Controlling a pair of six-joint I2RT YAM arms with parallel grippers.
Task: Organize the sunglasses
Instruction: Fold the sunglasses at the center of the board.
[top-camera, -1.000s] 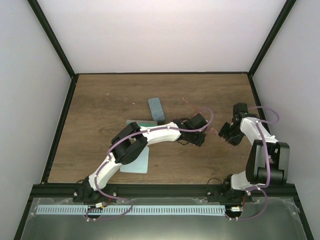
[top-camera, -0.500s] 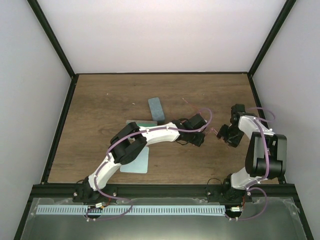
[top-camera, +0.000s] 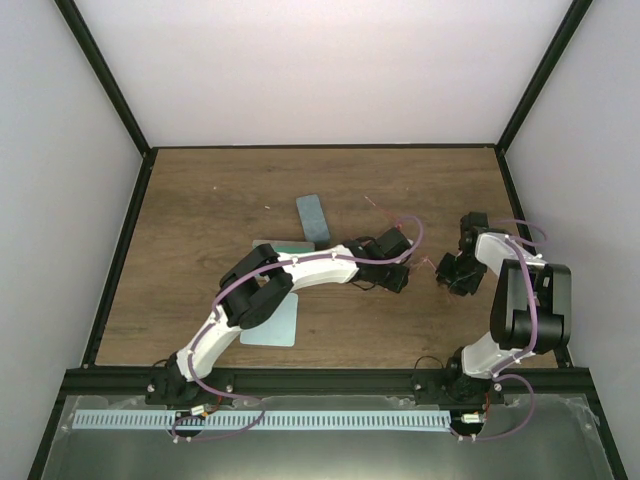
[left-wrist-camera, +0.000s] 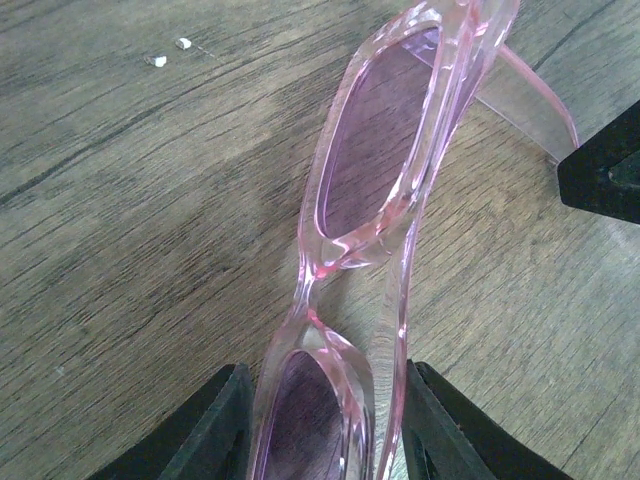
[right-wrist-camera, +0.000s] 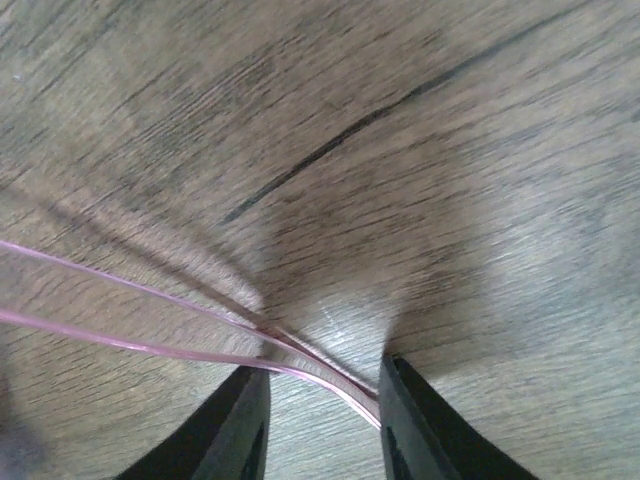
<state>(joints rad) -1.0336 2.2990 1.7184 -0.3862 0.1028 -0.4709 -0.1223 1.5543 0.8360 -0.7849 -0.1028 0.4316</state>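
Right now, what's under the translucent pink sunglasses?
Under the translucent pink sunglasses only brown wood-grain table shows, through the tinted lenses. Beneath the end between the left fingers is out of frame.

Wooden table (top-camera: 200, 200): blue-grey case (top-camera: 313, 218), teal cloth (top-camera: 272, 330)

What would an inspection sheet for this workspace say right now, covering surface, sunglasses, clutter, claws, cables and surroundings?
Surface: wooden table, bare grain with two white specks.
Job's things: pink sunglasses spanning between both claws; red-orange pair not seen.
Clutter: blue-grey case; green-lined case partly under the left arm; teal cloth.
Claws: left claw shut on the frame at one lens; right claw with jaws apart around the thin temple tips.
Cables: purple cables loop along both arms.
Surroundings: white walls, black frame posts.
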